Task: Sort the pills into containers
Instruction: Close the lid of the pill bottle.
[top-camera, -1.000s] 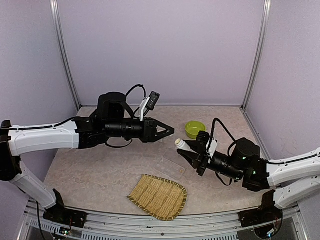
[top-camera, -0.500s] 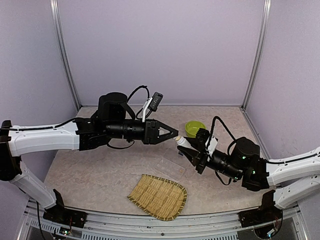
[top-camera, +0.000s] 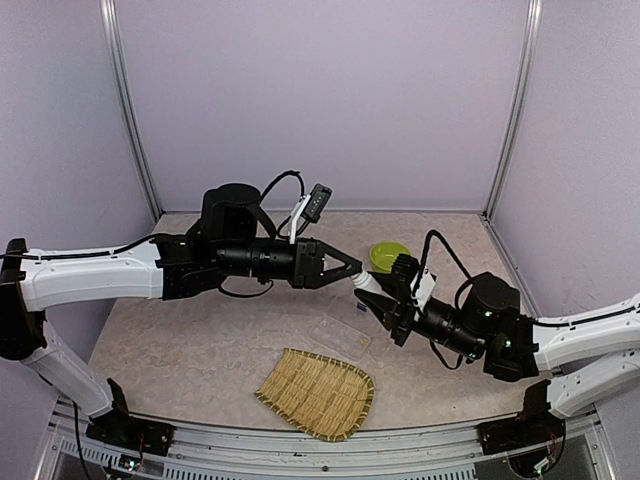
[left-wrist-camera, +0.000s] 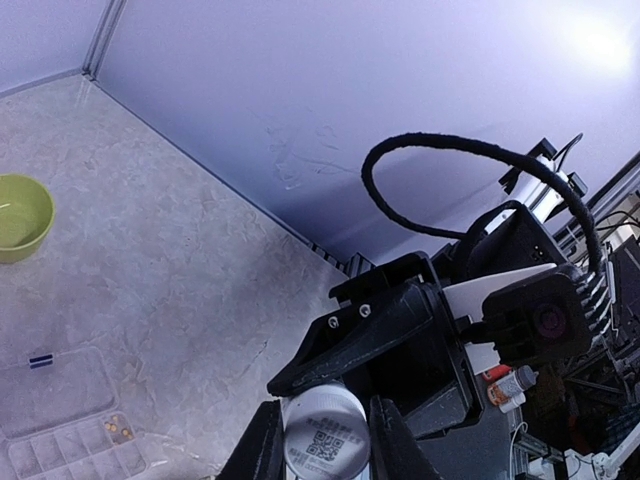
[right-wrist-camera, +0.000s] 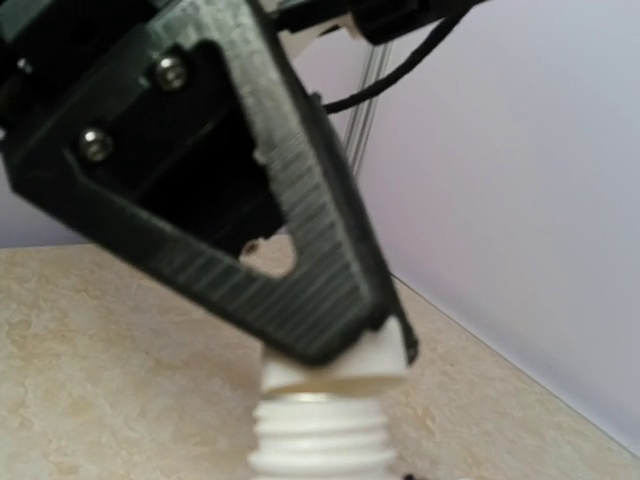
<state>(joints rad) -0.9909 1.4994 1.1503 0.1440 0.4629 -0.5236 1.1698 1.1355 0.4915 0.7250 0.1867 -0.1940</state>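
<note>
My left pincer (top-camera: 352, 270) is clamped on the white cap (left-wrist-camera: 322, 432) of the pill bottle (top-camera: 368, 287). My right pincer (top-camera: 388, 308) grips the bottle's body from the lower right, and the two meet in the air just right of centre in the overhead view. Bare threads (right-wrist-camera: 318, 430) show under the cap in the right wrist view, so I judge the step is putting the cap back on. The organiser box (top-camera: 340, 335) lies on the table (top-camera: 200, 340) just below centre, with a few orange pills (left-wrist-camera: 120, 430) in one compartment. The green bowl (top-camera: 389, 257) sits upper right of it and the bamboo tray (top-camera: 318, 392) below. Next I must seat the cap on the threads, then let go of it with my left pincer.
</note>
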